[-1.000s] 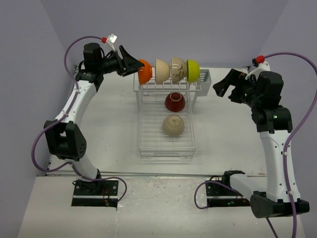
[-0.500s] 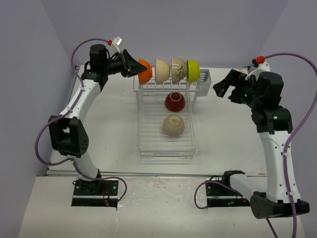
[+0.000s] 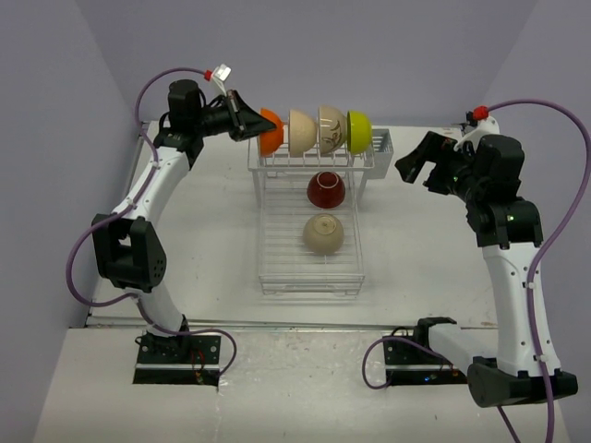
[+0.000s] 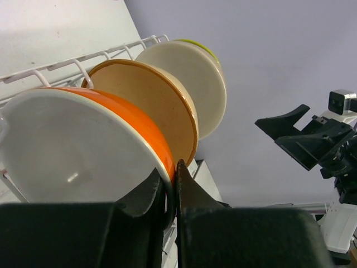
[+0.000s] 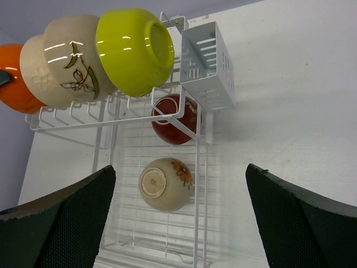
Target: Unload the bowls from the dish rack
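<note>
At the wire rack (image 3: 286, 263), left tool (image 3: 254, 125) pinches glossy orange bowl (image 3: 271, 135) at its rim (right tool (image 3: 414, 166) wide).

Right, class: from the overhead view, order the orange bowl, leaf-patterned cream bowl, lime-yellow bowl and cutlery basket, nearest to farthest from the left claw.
1. orange bowl, rim pinched in the left claw, row's left end.
2. leaf-patterned cream bowl, third along.
3. lime-yellow bowl, row's right end.
4. cutlery basket, just beyond, far right.
</note>
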You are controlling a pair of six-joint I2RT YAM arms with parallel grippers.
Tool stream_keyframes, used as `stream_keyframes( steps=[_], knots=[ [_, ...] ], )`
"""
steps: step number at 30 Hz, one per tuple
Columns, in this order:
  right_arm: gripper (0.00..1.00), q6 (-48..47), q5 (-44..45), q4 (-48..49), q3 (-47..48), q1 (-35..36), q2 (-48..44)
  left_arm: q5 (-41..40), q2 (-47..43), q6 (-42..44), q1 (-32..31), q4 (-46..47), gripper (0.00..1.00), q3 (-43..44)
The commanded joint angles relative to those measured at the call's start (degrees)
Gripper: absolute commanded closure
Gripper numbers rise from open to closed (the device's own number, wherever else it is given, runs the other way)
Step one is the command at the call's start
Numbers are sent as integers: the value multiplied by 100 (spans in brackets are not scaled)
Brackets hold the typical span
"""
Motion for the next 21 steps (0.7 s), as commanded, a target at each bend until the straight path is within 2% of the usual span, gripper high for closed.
stream_keyframes(
  steps=[1, 12, 18, 21],
  knots=[
    [1, -106, 125, 62, -24, 42, -44, 141, -57, -224, 38, 693, 100, 15],
    [1, -185, 257, 53, -24, 174, 0, 475, -172, -1225, 47, 2186, 100, -2],
    [1, -202, 265, 36, 12, 244, 62, 537, -259, -1507, 64, 2504, 100, 24],
    [1, -220, 283, 53, -41, 271, 35, 537, -303, -1481, 143, 2373, 100, 191]
  ],
)
